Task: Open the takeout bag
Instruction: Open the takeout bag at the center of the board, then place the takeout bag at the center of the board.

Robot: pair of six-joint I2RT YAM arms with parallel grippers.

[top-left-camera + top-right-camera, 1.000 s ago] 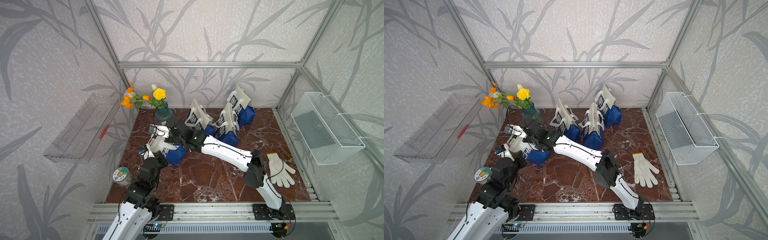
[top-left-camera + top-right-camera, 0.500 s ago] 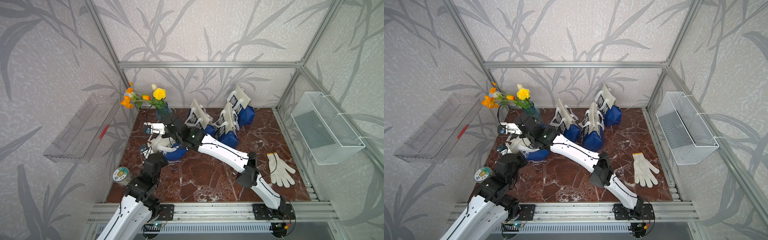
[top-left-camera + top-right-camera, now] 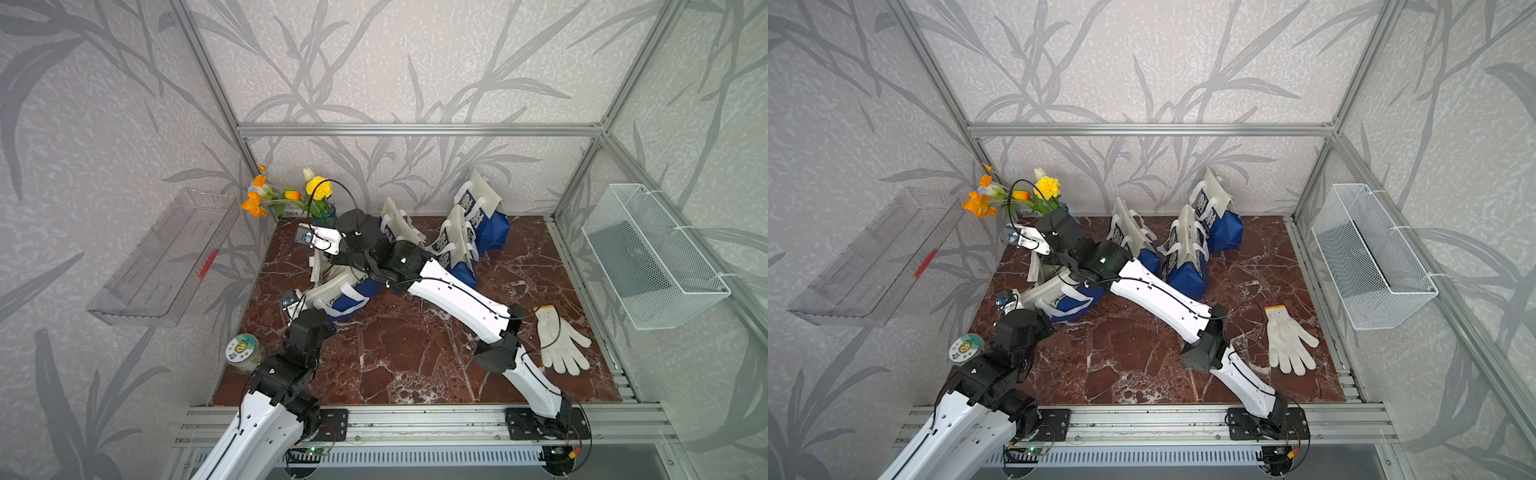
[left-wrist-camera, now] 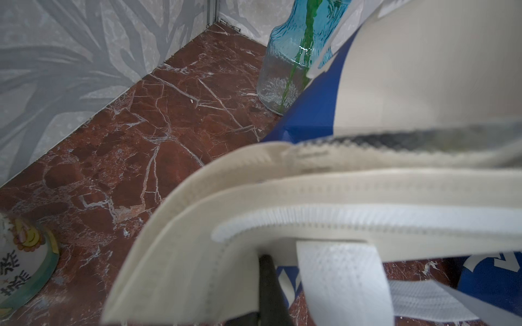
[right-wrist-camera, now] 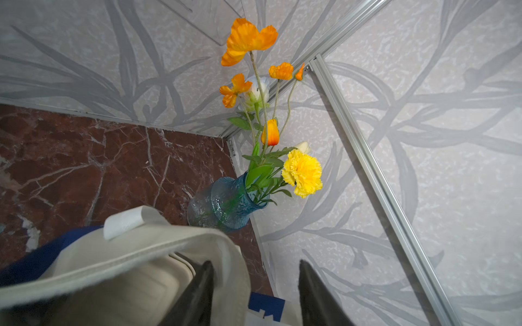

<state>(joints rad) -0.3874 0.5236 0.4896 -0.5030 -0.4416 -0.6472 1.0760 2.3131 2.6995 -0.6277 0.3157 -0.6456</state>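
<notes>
Cream and blue fabric, the takeout bag (image 3: pixel 345 291) lies tipped over on the red marble table (image 3: pixel 407 365), just in front of the blue glass vase (image 5: pixel 223 206), its two cream rims standing apart. The left gripper (image 3: pixel 309 302) is clamped tight on the bag's rim, on the side away from the vase. Its wrist view shows one dark finger (image 4: pixel 268 282) under the cream edge. The right gripper (image 5: pixel 255 262) hangs between bag and vase with its jaws parted and nothing in them, and the upper cream flap lies against one finger (image 5: pixel 197 293).

Orange and yellow flowers (image 5: pixel 302 172) rise from the vase. Three similar bags (image 3: pixel 457 245) stand in a row leading away from it. A round tin (image 3: pixel 243 351) sits well in front of the vase. A white glove (image 3: pixel 559 340) lies far across the table from it.
</notes>
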